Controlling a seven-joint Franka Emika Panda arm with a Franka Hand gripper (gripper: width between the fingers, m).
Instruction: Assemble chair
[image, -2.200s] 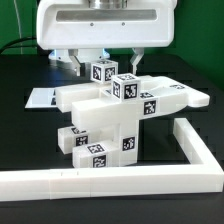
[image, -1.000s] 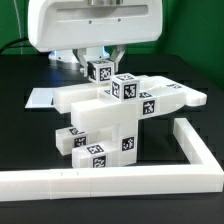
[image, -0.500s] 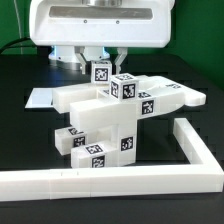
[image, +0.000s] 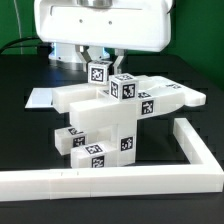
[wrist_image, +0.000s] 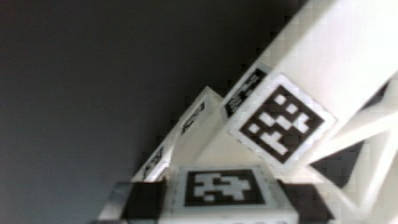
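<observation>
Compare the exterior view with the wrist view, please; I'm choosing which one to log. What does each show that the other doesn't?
Only the exterior view shows the whole chair assembly standing on the dark table, the L-shaped border rail, the marker board behind, and the claw at the top tagged block.

Only the wrist view gives a close, blurred look at tag patterns, with no table layout; the claw is shut on a tagged block.

Both show white tagged parts of the chair.

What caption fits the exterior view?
Robot fingers straddle a tagged block atop the white chair.
</observation>
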